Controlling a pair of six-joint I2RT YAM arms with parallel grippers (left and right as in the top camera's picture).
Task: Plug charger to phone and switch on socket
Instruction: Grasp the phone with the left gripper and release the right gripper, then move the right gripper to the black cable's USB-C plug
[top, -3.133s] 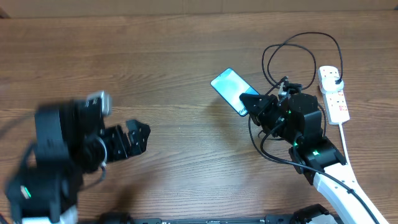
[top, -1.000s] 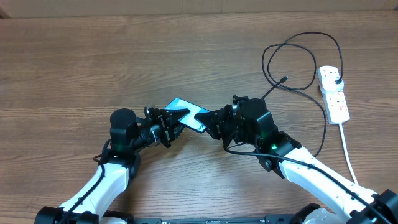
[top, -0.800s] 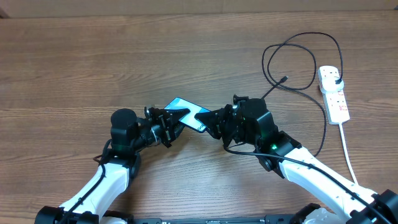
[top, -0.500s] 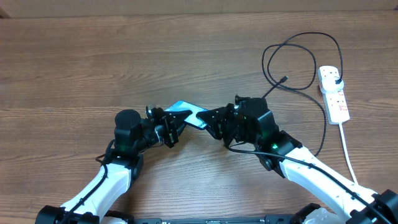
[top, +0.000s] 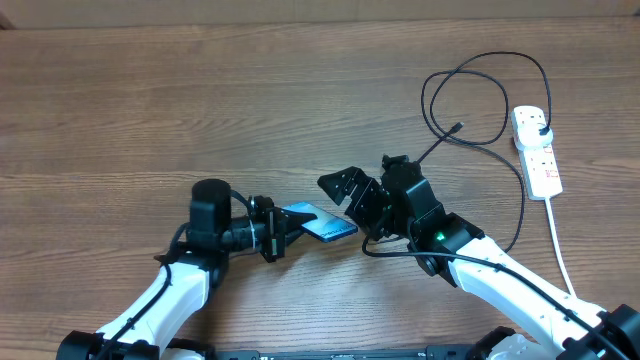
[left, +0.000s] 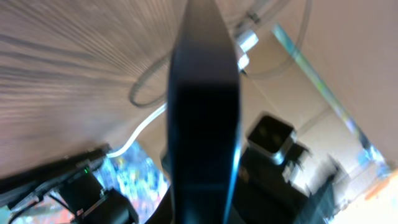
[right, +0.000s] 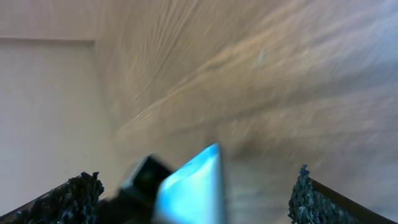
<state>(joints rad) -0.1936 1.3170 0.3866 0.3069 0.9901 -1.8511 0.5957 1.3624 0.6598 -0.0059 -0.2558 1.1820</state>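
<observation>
Right gripper has let go since half a second back. It was on the phone along with the other one, and now it's pulled off up and to the side with its jaws spread wide and nothing between them. In its own camera the two fingertips sit far apart, with the lit blue screen poking in at the bottom. So the phone is now held only by the left gripper, which is pinching one end down near the front middle of the table.

What worries me:

- The phone is held by one end only, and the rest sticks out towards the right arm. The left wrist camera just shows a dark edge-on slab, blurry, so I can't tell how deep the grip goes. Any push on the free end when the plug goes in could make the phone swivel or slip.
- I also can't tell whether the free end is resting on the wood or hanging in the air.
- The charger has its small end lying loose, well away from the phone and over by the power strip. Dragging it across could snag the loops or tug on the strip.
</observation>
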